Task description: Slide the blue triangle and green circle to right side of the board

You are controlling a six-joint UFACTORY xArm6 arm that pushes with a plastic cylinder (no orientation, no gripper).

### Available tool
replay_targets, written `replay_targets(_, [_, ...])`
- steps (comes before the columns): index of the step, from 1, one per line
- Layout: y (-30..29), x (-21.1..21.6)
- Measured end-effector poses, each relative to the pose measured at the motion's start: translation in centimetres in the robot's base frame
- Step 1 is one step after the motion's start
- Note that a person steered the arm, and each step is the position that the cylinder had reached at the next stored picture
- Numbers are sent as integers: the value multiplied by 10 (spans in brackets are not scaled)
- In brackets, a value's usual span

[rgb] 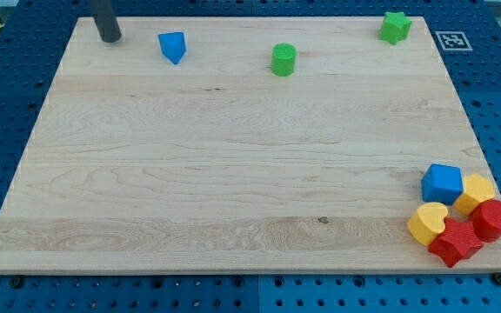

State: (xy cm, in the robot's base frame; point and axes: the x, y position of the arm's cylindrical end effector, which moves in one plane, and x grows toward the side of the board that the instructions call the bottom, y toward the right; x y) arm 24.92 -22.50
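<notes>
The blue triangle (173, 46) lies near the view's top left of the wooden board (233, 174). The green circle (283, 59) lies right of it, near the top middle. My tip (110, 39) touches the board at the top left corner, left of the blue triangle and apart from it by a short gap. The rod rises out of the view's top.
A green star (395, 27) sits at the top right corner. At the bottom right a cluster holds a blue cube (443, 183), a yellow hexagon (476, 191), a red circle (493, 219), a yellow heart (428, 223) and a red star (456, 242). A marker tag (451, 40) lies off the board's top right.
</notes>
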Motion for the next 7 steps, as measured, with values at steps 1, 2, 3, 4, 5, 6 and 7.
replay_targets(1, [38, 6])
replay_targets(2, [82, 11])
replay_targets(3, [109, 40])
replay_targets(4, [144, 46])
replay_targets(5, [190, 52])
replay_targets(6, [229, 69])
replay_targets(7, [269, 71])
